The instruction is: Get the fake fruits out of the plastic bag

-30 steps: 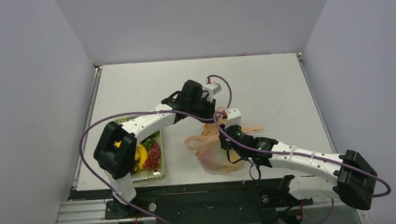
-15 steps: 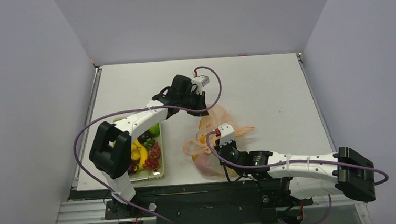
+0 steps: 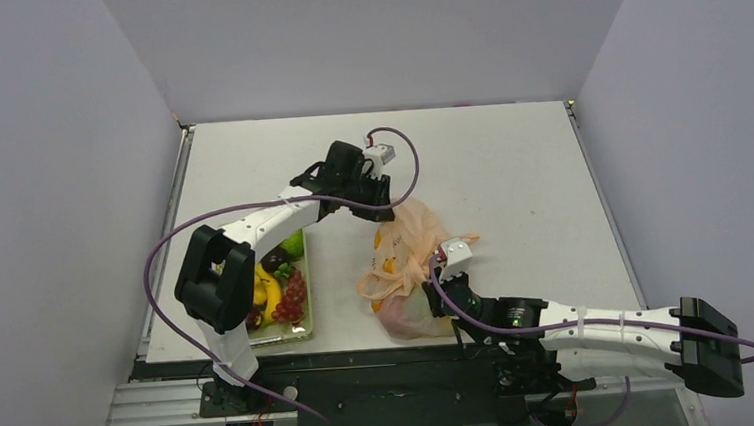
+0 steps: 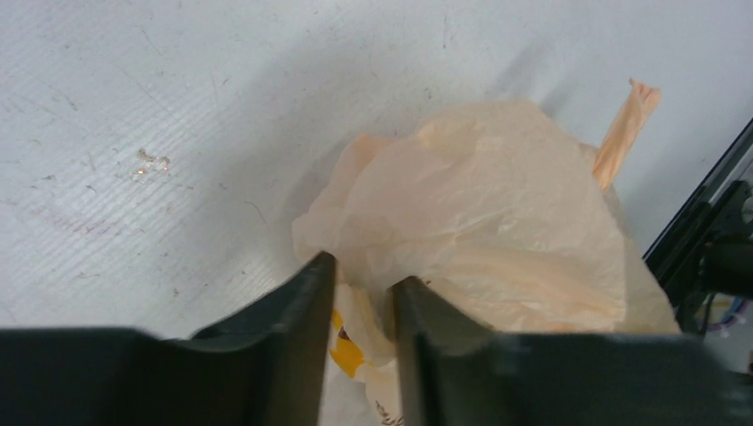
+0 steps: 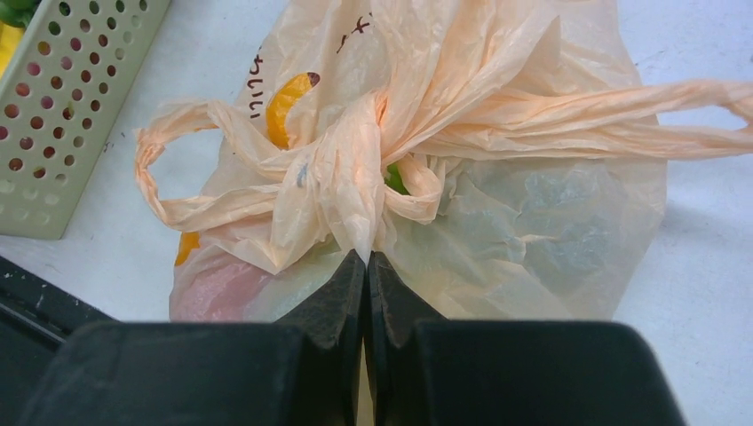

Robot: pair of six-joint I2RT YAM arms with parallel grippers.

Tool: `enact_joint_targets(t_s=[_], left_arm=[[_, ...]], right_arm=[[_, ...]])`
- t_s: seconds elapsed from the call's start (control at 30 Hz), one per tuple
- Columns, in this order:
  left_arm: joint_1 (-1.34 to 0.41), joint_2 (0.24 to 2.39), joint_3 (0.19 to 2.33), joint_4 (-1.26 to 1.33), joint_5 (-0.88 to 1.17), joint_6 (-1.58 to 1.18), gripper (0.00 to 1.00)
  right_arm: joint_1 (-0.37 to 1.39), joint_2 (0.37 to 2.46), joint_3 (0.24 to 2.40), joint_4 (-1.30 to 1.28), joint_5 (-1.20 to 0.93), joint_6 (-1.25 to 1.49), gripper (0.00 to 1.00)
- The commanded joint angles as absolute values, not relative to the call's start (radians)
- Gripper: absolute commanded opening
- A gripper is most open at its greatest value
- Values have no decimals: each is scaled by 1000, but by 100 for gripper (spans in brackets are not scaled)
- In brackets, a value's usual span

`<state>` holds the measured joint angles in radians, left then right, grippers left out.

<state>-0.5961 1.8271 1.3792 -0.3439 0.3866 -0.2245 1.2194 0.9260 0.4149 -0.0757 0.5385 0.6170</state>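
From above, the thin, crinkly, translucent peach-orange plastic bag (image 3: 404, 271) lies on the pale grey table (image 3: 510, 164) near its front edge, between the two arms. The left gripper (image 3: 377, 211) comes down on the bag's far end and the right gripper (image 3: 437, 296) meets its near right side; this view is too small to show the gap between either pair of fingers. Just left of the bag stands a light green perforated plastic basket (image 3: 306, 330) holding glossy fake fruits (image 3: 280, 288) in yellow, green and dark purple. In the left wrist view the left gripper's two dark fingers (image 4: 297, 337) stand only a narrow gap apart, with a fold of the bag's film showing loose between them, and the rest of the bag (image 4: 479, 222) mounds up beyond the tips over the scuffed table. In the right wrist view the right gripper's fingers (image 5: 337, 302) are pressed together, their tips nipping the bunched film where the bag's mouth gathers. One loop handle (image 5: 169, 191) curls to the left, and the other stretches off to the right. An orange banana print (image 5: 286, 105) shows on the film. Through the film a rounded pinkish-red fruit (image 5: 222, 293) sits at the lower left and a green sliver (image 5: 395, 180) peeks out at the gathered mouth — both inside the bag. The basket's corner (image 5: 71, 115) lies at the upper left, apart from the bag.
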Motion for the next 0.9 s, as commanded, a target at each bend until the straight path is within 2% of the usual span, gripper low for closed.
enact_joint_targets(t_s=[0.0,0.07,0.13,0.23,0.33,0.47,0.57,0.73,0.87], left_arm=[[-599,1790,1414,-348,347,-162,37],[-603,1781,1410,-362,304,-143,51],[-604,1781,1409,-371,299,-138,59],[-621,1770,1405,-385,292,-103,66],[-632,1734,1373,-386,270,-67,69],[-599,1684,1495,-620,194,-234,69],[-597,1593,1460,-650,225,-371,72],[-635,1405,1171,-514,262,-475,71],[-697,1218,919,-334,192,-606,68]], right_arm=[[1228,915,445,-95,629,640,0],[1211,921,474,-139,679,661,0],[1169,943,495,-151,679,667,0],[1058,1031,547,-177,551,649,0],[905,1083,635,-241,418,630,0],[856,1095,778,-333,333,609,0],[853,1106,815,-400,327,669,0],[864,1052,657,-223,279,698,0],[893,944,498,-67,271,725,0]])
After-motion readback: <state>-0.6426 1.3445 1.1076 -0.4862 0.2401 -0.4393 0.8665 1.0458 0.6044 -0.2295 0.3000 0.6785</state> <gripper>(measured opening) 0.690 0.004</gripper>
